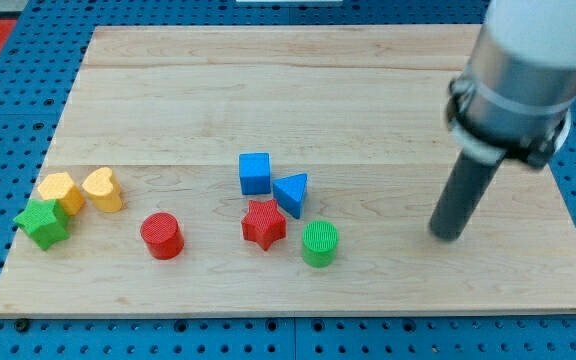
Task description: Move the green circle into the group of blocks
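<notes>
My tip down on wooden board, bare, touching no block, well to view's right of green circle. Green circle just beside red star, below blue triangle; blue cube above. Red cylinder left. Far left: yellow hexagon (probably), yellow heart, green star.

No readable text, label, brand, number or sign is showing anywhere in the camera view. The wooden board and the coloured blocks on it are showing only plain, unmarked surfaces, and the arm's housing is carrying no lettering either.
</notes>
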